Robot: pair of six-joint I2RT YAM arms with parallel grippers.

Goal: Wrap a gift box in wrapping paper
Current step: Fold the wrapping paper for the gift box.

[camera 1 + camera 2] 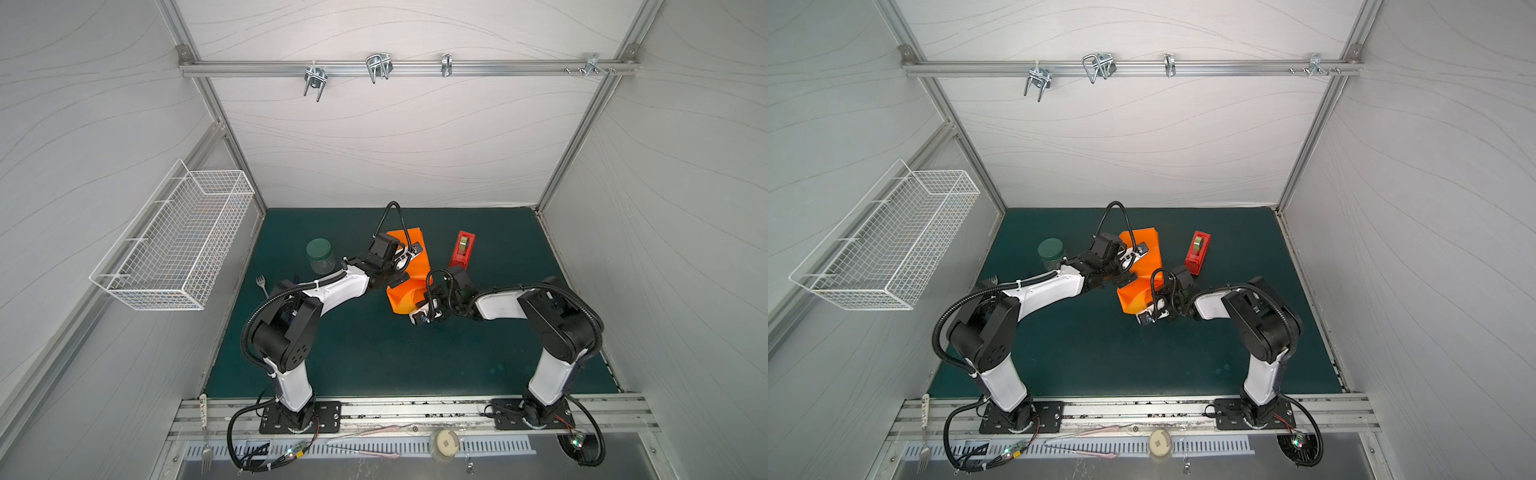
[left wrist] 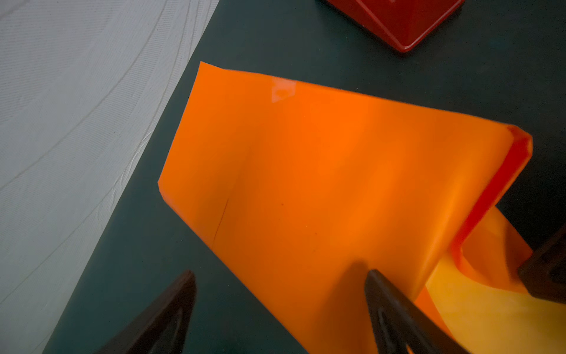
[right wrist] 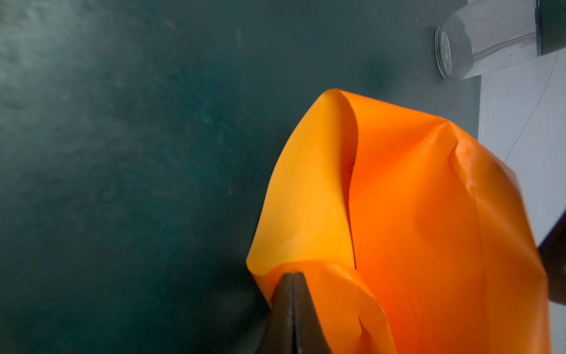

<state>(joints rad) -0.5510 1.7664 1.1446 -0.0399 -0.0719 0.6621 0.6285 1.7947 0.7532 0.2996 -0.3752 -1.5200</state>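
No legible text, label, brand, number or sign on anything in view.

I see the wrapping paper on the bench, toward the back: a bright orange, glossy sheet folded over into a long bundle that runs from far to near in both top views. Through the left wrist camera its upper face is broad and flat, with one thin crease and a small shiny patch near an edge. Through the right wrist camera the near end is loose and wrinkled, with a flap curling over an open mouth. My right tool pinches its edge.
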